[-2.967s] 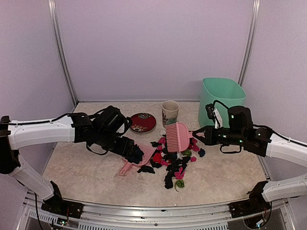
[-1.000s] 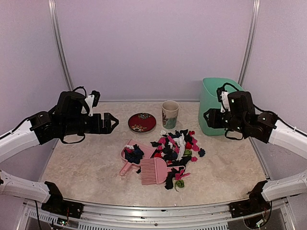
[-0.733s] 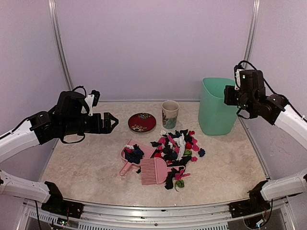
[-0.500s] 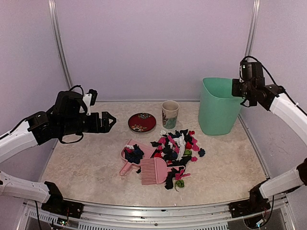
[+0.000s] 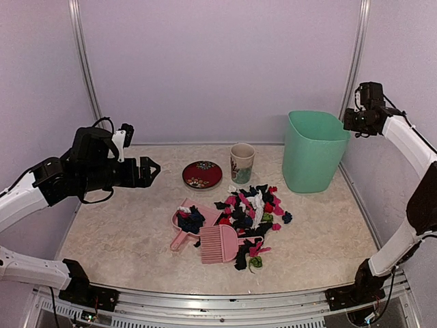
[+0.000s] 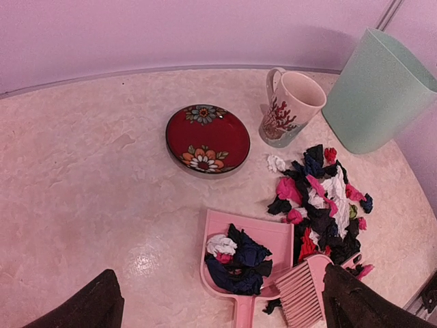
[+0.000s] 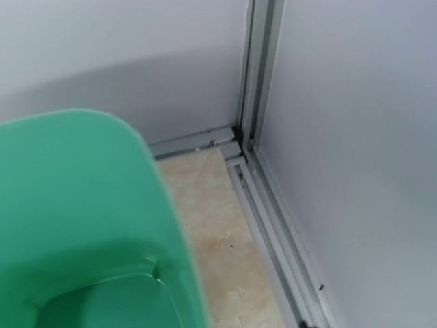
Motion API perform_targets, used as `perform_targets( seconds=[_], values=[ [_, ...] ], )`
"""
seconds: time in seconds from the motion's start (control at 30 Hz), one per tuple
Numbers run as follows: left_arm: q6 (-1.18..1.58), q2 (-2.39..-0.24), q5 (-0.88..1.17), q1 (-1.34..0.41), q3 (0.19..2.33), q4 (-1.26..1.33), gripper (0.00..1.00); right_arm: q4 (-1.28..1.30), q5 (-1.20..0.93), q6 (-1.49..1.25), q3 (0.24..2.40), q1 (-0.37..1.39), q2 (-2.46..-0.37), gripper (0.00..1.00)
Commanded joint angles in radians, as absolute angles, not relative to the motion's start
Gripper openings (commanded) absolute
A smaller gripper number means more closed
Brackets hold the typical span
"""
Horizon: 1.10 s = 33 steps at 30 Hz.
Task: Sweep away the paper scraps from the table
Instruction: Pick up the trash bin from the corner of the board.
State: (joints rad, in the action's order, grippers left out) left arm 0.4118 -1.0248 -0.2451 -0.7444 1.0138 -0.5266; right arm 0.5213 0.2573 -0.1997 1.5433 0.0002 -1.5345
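The paper scraps [image 5: 249, 219] lie in a pile of black, pink, red, white and green bits on the beige table [image 5: 123, 232], also in the left wrist view [image 6: 321, 205]. A pink dustpan [image 5: 205, 217] lies left of the pile with some scraps in it [image 6: 280, 236]. A pink brush [image 5: 220, 244] lies flat beside it [image 6: 307, 290]. My left gripper [image 5: 147, 169] is open and empty, raised left of the dustpan, with its fingertips [image 6: 99, 304] at the frame's bottom corners. My right gripper [image 5: 349, 121] is raised by the bin's far right rim; its fingers do not show.
A green bin [image 5: 313, 150] stands at the back right [image 6: 375, 96], close under the right wrist camera [image 7: 68, 205]. A patterned mug [image 5: 242, 161] and a red flowered plate [image 5: 203, 174] stand behind the pile. Walls and metal posts enclose the table.
The right arm let go of the brush, which now lies on the table. The right arm has risen and swung back right past the bin. The left arm has drawn back slightly left.
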Motion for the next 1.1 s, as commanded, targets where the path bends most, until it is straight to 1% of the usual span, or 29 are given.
perform_targets(
  seconds=[0.0,0.07,0.23,0.4,0.5,0.57,0.6,0.63,0.83,1.07],
  values=[
    [0.388,-0.999,-0.269,-0.736,1.044,-0.550,0.99,0.567,0.113,-0.189,1.621,-0.051,-1.610,0.49],
    [0.389,-0.995,-0.271,-0.736,1.041,-0.551,0.99,0.585,0.080,-0.187,1.656,-0.071,-1.655,0.48],
    [0.390,-0.993,-0.276,-0.736,1.042,-0.550,0.99,0.644,-0.017,-0.179,1.752,-0.097,-1.768,0.41],
    [0.390,-0.995,-0.272,-0.736,1.050,-0.554,0.99,0.672,-0.026,-0.169,1.801,-0.107,-1.835,0.31],
    [0.391,-0.992,-0.280,-0.736,1.045,-0.557,0.99,0.682,-0.032,-0.159,1.819,-0.109,-1.857,0.20],
    [0.390,-0.988,-0.288,-0.735,1.045,-0.560,0.99,0.685,-0.034,-0.155,1.825,-0.109,-1.860,0.10],
    [0.390,-0.987,-0.291,-0.736,1.044,-0.559,0.99,0.682,-0.035,-0.155,1.825,-0.109,-1.856,0.03],
    [0.390,-0.986,-0.293,-0.735,1.043,-0.558,0.99,0.681,-0.040,-0.154,1.827,-0.109,-1.854,0.00],
    [0.386,-0.988,-0.298,-0.733,1.045,-0.552,0.99,0.676,-0.048,-0.156,1.846,-0.109,-1.818,0.00],
    [0.397,-0.982,-0.293,-0.733,1.052,-0.543,0.99,0.632,-0.055,-0.191,1.803,-0.092,-1.701,0.00]
  ],
)
